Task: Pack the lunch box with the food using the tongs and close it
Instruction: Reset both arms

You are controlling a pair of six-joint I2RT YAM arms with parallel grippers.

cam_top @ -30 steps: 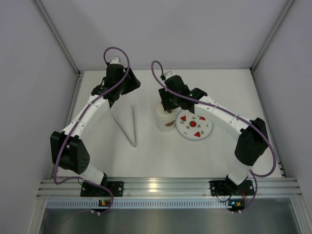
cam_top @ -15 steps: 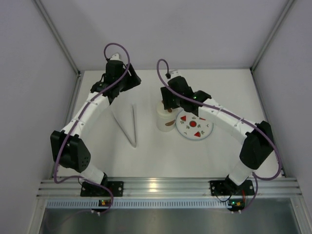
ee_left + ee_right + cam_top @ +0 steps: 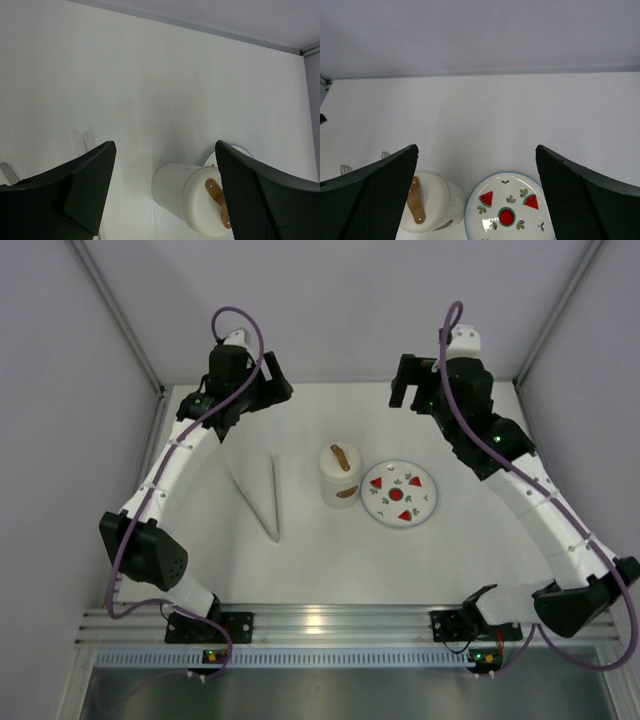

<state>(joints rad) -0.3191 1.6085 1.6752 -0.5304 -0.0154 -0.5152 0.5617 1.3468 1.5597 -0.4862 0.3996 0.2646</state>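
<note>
Well to the left, the left claw hangs above the back of the tabletop, its jaws spread wide with nothing between them. Below it the tongs lie flat in a narrow V, touched by neither arm. They look thin, light and springy. Lying so low they would be awkward to lift, and a hold partway along both legs would probably suit best.

The lunch box stands upright in the middle, between the tongs and the plate, with its lid on top. Whether the lid is pressed fully home cannot be told from above. No food shows anywhere, and the plate carries only its printed fruit, so the pieces are most likely shut inside. The box looks smooth, stiff and light, and taller than wide, so a sideways nudge could tip it. Its wall should take a wide grip low down, and the lid's brown handle is the natural place to pinch.

At the right, the right claw is raised near the back wall, gaping fully and empty.
</note>
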